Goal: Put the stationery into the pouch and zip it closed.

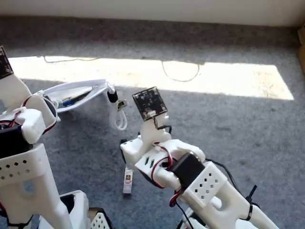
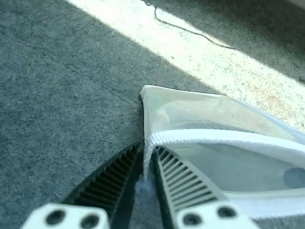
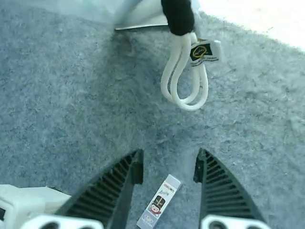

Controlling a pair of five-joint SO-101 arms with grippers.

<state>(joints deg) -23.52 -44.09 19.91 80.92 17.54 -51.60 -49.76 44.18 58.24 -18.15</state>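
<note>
From above, the pouch (image 1: 78,90) lies open on the carpet (image 1: 238,133), at the edge of a sunlit strip. Pens (image 1: 71,100) lie inside it. A white loop (image 1: 119,118) hangs from a black bead (image 1: 112,97) at the pouch's end nearer the middle of the carpet. The left arm (image 1: 24,157) stands at the pouch's other end. The right arm (image 1: 190,176) lies low across the middle. A small white stick (image 1: 127,180) lies on the carpet just beside it, well apart from the pouch. A thin cord (image 1: 181,76) curls over the sunlit strip.

In the left wrist view, the left gripper (image 2: 147,149) has its fingers (image 2: 178,179) pressed together on the pouch's (image 2: 214,119) woven edge, at a corner. The pouch's mesh wall stands up from the carpet (image 2: 57,86) beyond them.

In the right wrist view, the right gripper (image 3: 169,166) hangs over the carpet (image 3: 71,95) with its fingers (image 3: 212,179) spread and nothing held. The stick (image 3: 159,202) lies between them, touching neither, with a printed label facing up. Farther off, the loop (image 3: 186,78) hangs under the bead (image 3: 177,16), with a small tag on it, and a corner of the pouch (image 3: 143,14) lies beside the bead.
</note>
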